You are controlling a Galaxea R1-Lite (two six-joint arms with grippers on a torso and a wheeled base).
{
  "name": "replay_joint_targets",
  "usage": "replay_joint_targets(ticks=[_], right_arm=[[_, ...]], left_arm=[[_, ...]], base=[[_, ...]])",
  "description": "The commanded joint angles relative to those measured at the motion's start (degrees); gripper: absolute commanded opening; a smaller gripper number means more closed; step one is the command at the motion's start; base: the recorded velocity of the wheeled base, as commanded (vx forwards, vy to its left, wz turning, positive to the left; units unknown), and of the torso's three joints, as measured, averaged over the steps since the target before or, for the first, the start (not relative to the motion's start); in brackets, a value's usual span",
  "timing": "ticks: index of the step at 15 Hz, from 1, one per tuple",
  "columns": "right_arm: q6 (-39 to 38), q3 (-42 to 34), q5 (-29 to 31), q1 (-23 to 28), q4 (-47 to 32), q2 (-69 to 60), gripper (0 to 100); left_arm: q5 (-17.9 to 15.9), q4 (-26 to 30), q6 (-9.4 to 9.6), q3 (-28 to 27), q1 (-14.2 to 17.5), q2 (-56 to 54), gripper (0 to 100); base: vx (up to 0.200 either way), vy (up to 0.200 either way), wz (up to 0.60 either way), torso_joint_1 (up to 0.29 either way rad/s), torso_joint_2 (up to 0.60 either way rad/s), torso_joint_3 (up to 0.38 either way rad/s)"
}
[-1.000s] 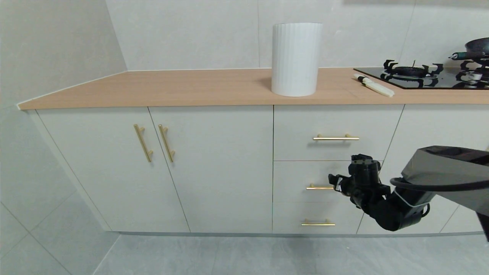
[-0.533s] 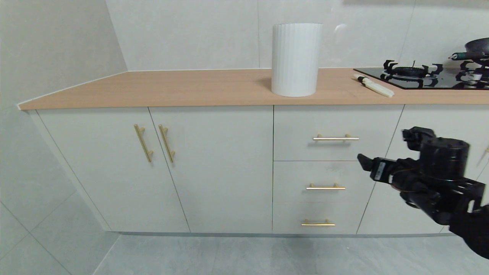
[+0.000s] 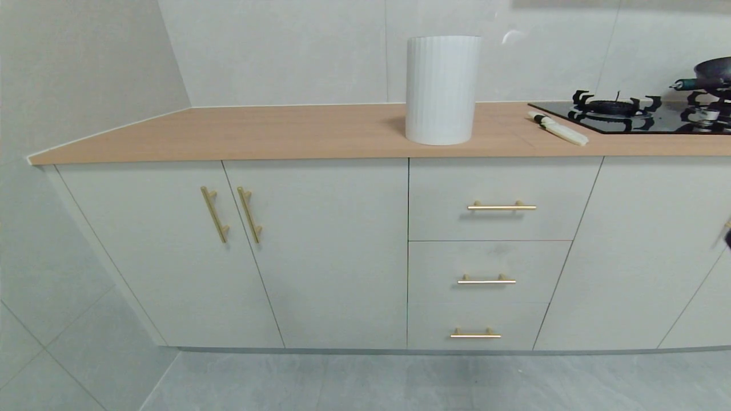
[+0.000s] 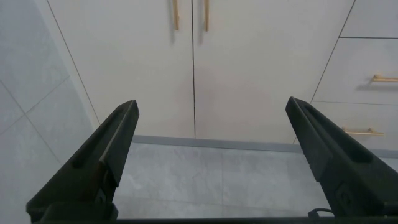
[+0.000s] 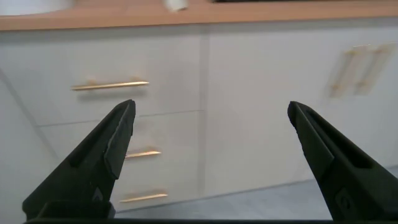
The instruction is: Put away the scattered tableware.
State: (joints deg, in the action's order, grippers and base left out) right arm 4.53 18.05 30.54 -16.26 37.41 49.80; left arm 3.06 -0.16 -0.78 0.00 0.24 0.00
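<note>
A long cream utensil (image 3: pixel 558 128) with a dark band lies on the wooden counter (image 3: pixel 285 134), just left of the stove; its tip (image 5: pixel 176 4) also shows in the right wrist view. A tall white ribbed holder (image 3: pixel 441 88) stands upright on the counter to the utensil's left. My right gripper (image 5: pixel 210 107) is open and empty, held in front of the drawers below counter height. My left gripper (image 4: pixel 210 106) is open and empty too, low down, facing the double cabinet doors (image 4: pixel 193 68) and the floor.
A black gas stove (image 3: pixel 628 114) with a pan (image 3: pixel 714 71) fills the counter's right end. Three drawers with gold handles (image 3: pixel 501 206) sit under the holder; double doors with gold handles (image 3: pixel 231 214) are to their left. Grey tiled floor lies below.
My right arm rose from in front of the middle drawer and swung right, leaving the head view. Nothing on the counter moved.
</note>
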Motion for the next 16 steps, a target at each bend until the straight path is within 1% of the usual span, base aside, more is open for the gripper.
replay_joint_targets(ticks=[1,2,3,4,5,6,7,8,9,10,11,12,13,14,16], right_arm=[[4.7,1.0,1.0,6.7,-21.2,-28.9,100],[4.8,1.5,1.0,7.0,-24.3,-31.3,100],[5.2,2.2,1.0,8.4,-33.5,-38.5,100],[5.7,2.3,0.8,9.7,-37.3,-42.1,100],[6.0,2.4,0.7,10.4,-39.3,-44.2,100],[5.3,2.2,0.8,11.1,-39.0,-44.2,100],[4.5,2.2,0.6,14.4,-39.3,-45.9,100],[4.9,2.0,0.0,15.9,-40.8,-48.9,100],[5.0,1.6,-0.4,16.1,-42.2,-49.8,100],[3.2,1.3,-0.8,16.1,-42.8,-49.8,100],[0.8,0.7,-5.0,16.1,-43.0,-49.8,100],[-1.5,-1.7,-13.0,16.1,-42.6,-49.8,100],[-3.7,-3.9,-19.2,16.1,-41.9,-49.8,100],[-5.0,-7.2,-23.9,16.1,-41.0,-49.8,100],[-4.8,-12.4,-27.9,16.1,-39.7,-49.8,100]], left_arm=[[0.0,0.0,-0.01,0.0,0.0,0.1,100],[0.0,0.0,-0.01,0.0,0.0,0.1,100],[0.0,0.0,-0.01,0.0,0.0,0.1,100],[0.0,0.0,-0.01,0.0,0.0,0.0,100],[0.0,0.0,-0.01,0.0,0.0,0.1,100],[0.0,0.0,-0.01,0.0,0.0,0.0,100],[0.0,0.0,-0.01,0.0,0.0,0.1,100],[0.0,0.0,-0.01,0.0,0.0,0.1,100],[0.0,0.0,-0.01,0.0,0.0,0.0,100],[0.0,0.0,-0.01,0.0,0.0,0.1,100],[0.0,0.0,-0.01,0.0,0.0,0.1,100],[0.0,0.0,-0.01,0.0,0.0,0.1,100],[0.0,0.0,-0.01,0.0,0.0,0.1,100],[0.0,0.0,-0.01,0.0,0.0,0.1,100],[0.0,0.0,-0.01,0.0,0.0,0.1,100]], base=[[0.000,0.000,0.00,0.000,0.00,0.000],[0.000,0.000,0.00,0.000,0.00,0.000],[0.000,0.000,0.00,0.000,0.00,0.000],[0.000,0.000,0.00,0.000,0.00,0.000],[0.000,0.000,0.00,0.000,0.00,0.000],[0.000,0.000,0.00,0.000,0.00,0.000],[0.000,0.000,0.00,0.000,0.00,0.000],[0.000,0.000,0.00,0.000,0.00,0.000],[0.000,0.000,0.00,0.000,0.00,0.000],[0.000,0.000,0.00,0.000,0.00,0.000],[0.000,0.000,0.00,0.000,0.00,0.000],[0.000,0.000,0.00,0.000,0.00,0.000],[0.000,0.000,0.00,0.000,0.00,0.000],[0.000,0.000,0.00,0.000,0.00,0.000],[0.000,0.000,0.00,0.000,0.00,0.000]])
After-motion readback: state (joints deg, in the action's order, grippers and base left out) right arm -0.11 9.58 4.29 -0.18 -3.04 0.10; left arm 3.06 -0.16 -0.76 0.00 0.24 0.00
